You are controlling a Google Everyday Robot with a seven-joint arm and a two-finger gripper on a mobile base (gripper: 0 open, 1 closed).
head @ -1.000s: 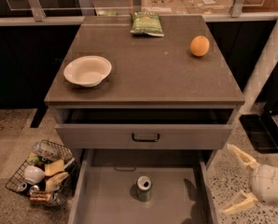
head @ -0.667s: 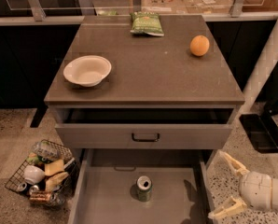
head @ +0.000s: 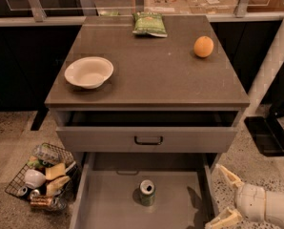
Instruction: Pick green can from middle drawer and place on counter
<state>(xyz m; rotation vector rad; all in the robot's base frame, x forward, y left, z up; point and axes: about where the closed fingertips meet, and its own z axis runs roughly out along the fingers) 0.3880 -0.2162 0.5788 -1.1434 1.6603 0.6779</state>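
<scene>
The green can [head: 147, 192] stands upright on the flat grey floor of the open middle drawer [head: 108, 199], near its centre, silver top with mouth hole showing. My gripper [head: 224, 197] is at the lower right, just outside the drawer's right wall, to the right of the can and apart from it. Its two pale fingers are spread wide with nothing between them. The counter [head: 151, 66] lies above, dark grey-brown and smooth.
On the counter are a white bowl [head: 89, 72] at left, a green chip bag [head: 149, 24] at the back and an orange [head: 204, 46] at right. A drawer front with black handle [head: 148, 140] sits above the open drawer. A wire basket [head: 42, 176] of clutter stands on the floor at left.
My gripper has moved left, toward the drawer's right wall. The can and the counter items have not moved.
</scene>
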